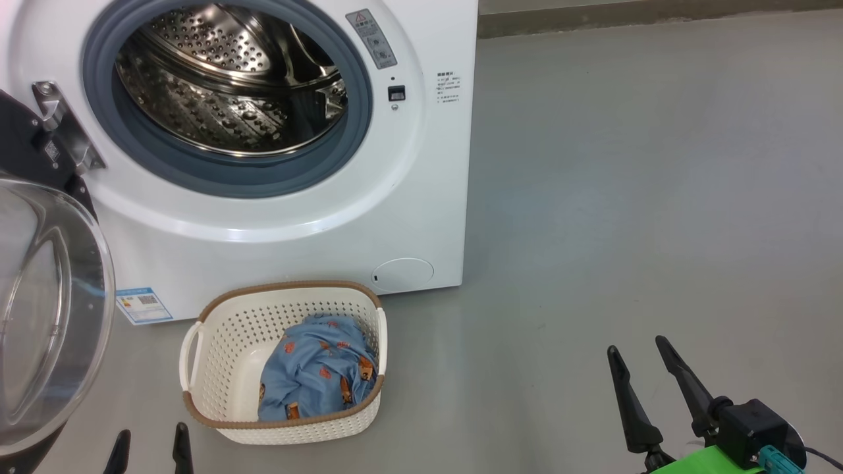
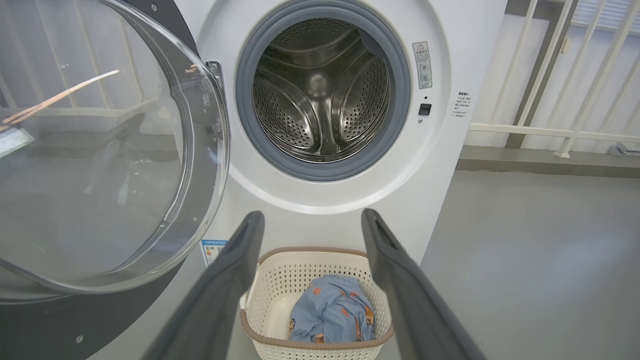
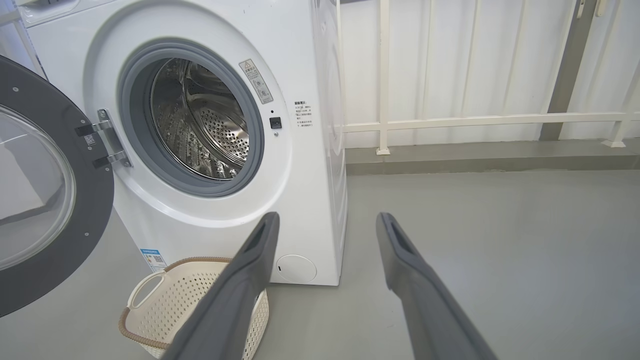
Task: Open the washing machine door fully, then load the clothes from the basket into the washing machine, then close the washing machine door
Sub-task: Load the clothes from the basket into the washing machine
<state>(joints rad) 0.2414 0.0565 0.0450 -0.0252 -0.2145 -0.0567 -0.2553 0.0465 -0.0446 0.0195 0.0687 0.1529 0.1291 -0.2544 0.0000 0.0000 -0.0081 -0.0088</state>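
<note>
The left end effector point(image 2: 312, 215) and right end effector point(image 3: 327, 216) gape wide, both empty. The clothes point(image 2: 332, 315) lie in the basket point(image 2: 280, 285) just ahead of the left one, with the door point(image 2: 100, 150) swung open to its left.

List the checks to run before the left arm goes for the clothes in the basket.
1. Washing machine door swung clear of the opening: ok.
2. Door at its full swing: cannot tell.
3. Drum empty and unobstructed: ok.
4. Clothes bunched at the right end of the basket, open from above: ok.
5. Left gripper jaws open and empty, pointing toward the basket: ok.
6. Right gripper jaws open and empty, well to the right of the basket: ok.
</note>
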